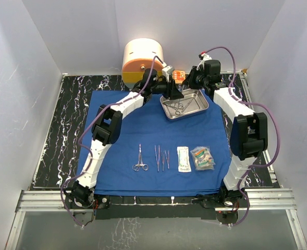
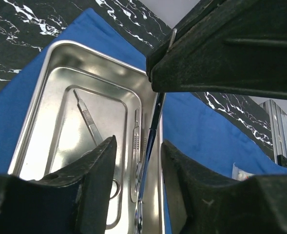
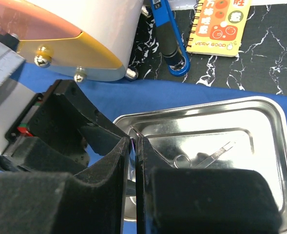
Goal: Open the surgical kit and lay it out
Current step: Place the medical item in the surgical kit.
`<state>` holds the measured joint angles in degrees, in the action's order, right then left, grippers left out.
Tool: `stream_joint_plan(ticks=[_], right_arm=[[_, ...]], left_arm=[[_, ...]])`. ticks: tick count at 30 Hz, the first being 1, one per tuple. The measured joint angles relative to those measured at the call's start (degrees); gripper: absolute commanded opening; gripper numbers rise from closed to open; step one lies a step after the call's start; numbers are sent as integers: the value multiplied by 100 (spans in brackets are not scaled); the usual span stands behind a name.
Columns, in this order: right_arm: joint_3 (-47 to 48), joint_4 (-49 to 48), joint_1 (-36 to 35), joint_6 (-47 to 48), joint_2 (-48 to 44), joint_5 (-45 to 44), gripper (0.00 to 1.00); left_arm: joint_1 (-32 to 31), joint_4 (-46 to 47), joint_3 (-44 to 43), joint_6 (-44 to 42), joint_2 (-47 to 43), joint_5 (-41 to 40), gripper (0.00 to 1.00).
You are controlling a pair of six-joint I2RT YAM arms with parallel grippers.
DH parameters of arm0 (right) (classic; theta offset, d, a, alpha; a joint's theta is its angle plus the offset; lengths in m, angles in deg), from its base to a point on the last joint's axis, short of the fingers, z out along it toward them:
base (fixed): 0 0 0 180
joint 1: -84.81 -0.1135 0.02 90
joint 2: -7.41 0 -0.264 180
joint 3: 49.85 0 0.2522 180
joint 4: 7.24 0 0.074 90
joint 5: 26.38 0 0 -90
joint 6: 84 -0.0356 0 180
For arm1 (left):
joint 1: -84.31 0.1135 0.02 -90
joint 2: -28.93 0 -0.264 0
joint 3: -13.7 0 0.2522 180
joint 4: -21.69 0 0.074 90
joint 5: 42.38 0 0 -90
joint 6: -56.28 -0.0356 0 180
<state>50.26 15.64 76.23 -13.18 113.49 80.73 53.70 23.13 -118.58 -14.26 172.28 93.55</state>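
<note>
The royal-blue cloth (image 1: 143, 130) lies spread on the table. The steel tray (image 1: 200, 107) stands at its far side and holds scissors (image 3: 182, 160) and scalpels (image 2: 87, 117). My right gripper (image 3: 132, 142) is shut on a thin metal instrument (image 2: 153, 129) and holds it upright over the tray's left end. My left gripper (image 2: 139, 146) is open, with its jaws either side of that instrument's lower part and not touching it. Forceps (image 1: 140, 159), tweezers (image 1: 157, 156) and two clear packets (image 1: 183, 159) (image 1: 203, 158) lie in a row near the cloth's front.
A round cream-and-orange container (image 1: 143, 60) stands just behind the tray, close to both grippers. A small orange notepad (image 3: 221, 24) and a blue-handled tool (image 3: 170, 41) lie on the black marble top (image 1: 64, 130) behind the cloth. White walls close in three sides.
</note>
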Motion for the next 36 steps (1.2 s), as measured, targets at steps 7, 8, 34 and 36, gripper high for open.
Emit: stream_joint_plan(ticks=[7, 8, 34, 36], right_arm=[[-2, -4, -44, -39, -55, 103, 0], [-13, -13, -44, -39, -61, 105, 0], [-186, -22, -48, 114, -105, 83, 0], [-186, -22, -48, 114, -105, 83, 0]], left_arm=[[-83, 90, -42, 63, 179, 39, 28], [-90, 90, -42, 68, 212, 42, 27], [-103, -70, -44, -173, 254, 37, 34], [-103, -70, -44, -170, 254, 37, 39]])
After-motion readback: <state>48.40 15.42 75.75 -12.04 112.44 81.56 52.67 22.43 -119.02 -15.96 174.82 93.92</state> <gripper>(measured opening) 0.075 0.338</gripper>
